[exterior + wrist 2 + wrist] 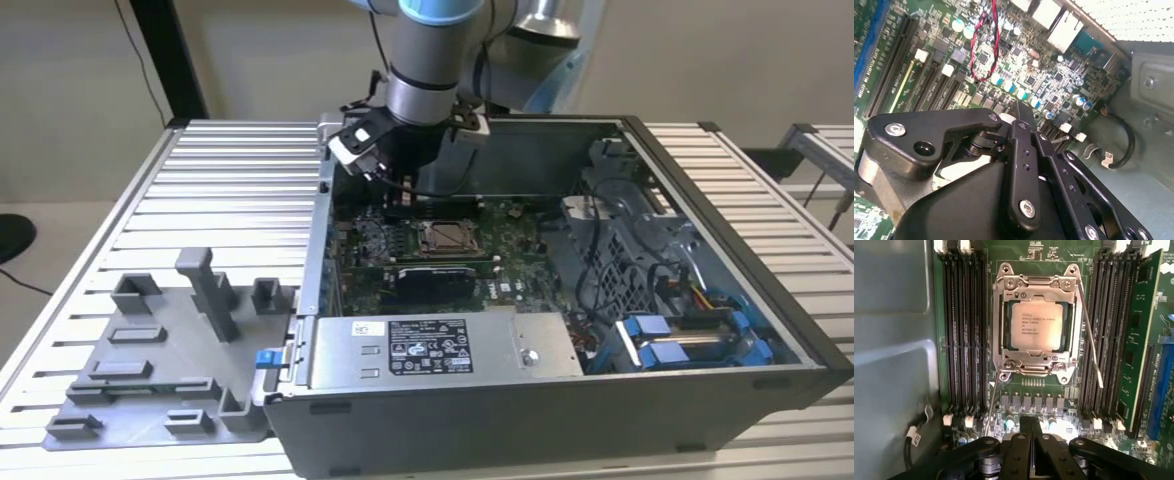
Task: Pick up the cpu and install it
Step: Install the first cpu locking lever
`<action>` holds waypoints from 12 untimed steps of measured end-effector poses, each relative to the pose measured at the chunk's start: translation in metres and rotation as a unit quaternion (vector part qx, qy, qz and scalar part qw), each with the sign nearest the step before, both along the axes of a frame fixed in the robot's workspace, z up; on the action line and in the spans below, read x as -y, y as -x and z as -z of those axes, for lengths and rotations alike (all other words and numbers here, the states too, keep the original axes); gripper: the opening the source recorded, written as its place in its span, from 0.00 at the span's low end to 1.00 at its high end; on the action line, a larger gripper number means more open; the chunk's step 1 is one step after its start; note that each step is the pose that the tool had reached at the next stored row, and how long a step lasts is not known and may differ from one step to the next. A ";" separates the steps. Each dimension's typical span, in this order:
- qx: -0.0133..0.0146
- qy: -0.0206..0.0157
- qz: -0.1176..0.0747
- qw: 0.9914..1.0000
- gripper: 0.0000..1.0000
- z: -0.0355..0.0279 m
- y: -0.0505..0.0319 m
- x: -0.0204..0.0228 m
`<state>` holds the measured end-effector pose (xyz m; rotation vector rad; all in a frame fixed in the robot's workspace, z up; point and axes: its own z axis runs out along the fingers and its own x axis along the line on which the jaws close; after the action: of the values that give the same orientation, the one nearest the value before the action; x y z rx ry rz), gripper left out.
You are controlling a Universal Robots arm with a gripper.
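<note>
While the arm hangs over the open computer case (534, 410) on the ribbed counter (227, 200), the cpu (1036, 326) sits flat in its socket on the green motherboard, silvery top facing up. The metal frame (1002, 330) borders all four of its edges. In the exterior view the cpu (447, 237) lies near the middle of the board, just below where the arm reaches in. The gripper (1030, 420) hovers above the board close to the socket, apart from the chip. Its two black fingers are pressed together with nothing between them, which shows in both wrist views. A thin wire lever (1091, 340) slants from the frame's corner across the neighbouring memory slots (961, 340). A red and black twisted wire (981, 45) loops over the board. A grey box with a label (441, 345) fills the case's near side, and a grey parts holder (147, 370) rests on the counter at the exterior view's left.
</note>
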<state>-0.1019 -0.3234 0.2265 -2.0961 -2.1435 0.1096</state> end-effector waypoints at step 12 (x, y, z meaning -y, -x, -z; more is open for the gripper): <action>0.002 0.000 0.000 1.000 0.00 -0.0070 0.0064 0.0081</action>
<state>-0.1083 -0.3314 0.2335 -2.0978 -2.1454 0.1062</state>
